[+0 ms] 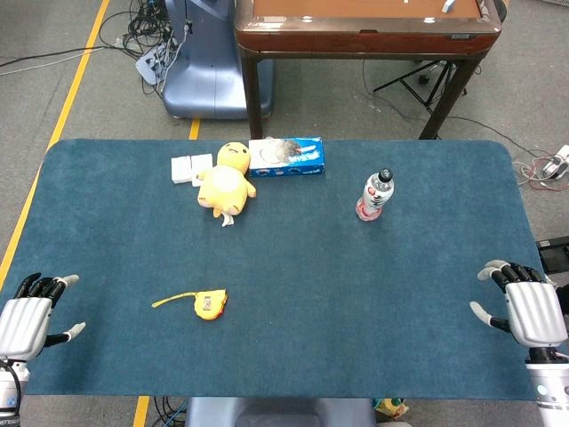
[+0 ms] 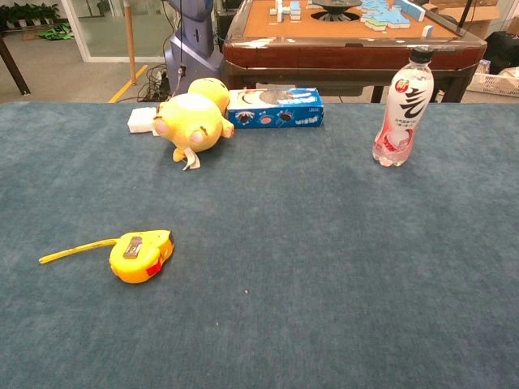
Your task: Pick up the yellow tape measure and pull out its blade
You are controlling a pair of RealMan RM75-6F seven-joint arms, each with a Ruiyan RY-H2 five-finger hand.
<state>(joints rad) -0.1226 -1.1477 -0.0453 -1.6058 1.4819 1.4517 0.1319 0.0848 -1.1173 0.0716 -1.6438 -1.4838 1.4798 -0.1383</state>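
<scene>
1. We found the yellow tape measure [image 1: 211, 304] lying on the blue table [image 1: 284, 347], toward the near left, a short length of its blade [image 1: 172, 300] already drawn out to the left.
2. Our left hand [image 1: 28, 316] rested at the table's near left corner, fingers spread, holding nothing, well apart from the tape.
3. Our right hand [image 1: 524, 307] sat at the near right edge, likewise released and empty.
4. Farther back lay a yellow plush toy [image 2: 190, 120], a blue box [image 2: 276, 109] and a standing bottle [image 2: 403, 108].

Blue table [image 1: 293, 267] with tape measure [image 1: 211, 305]
</scene>
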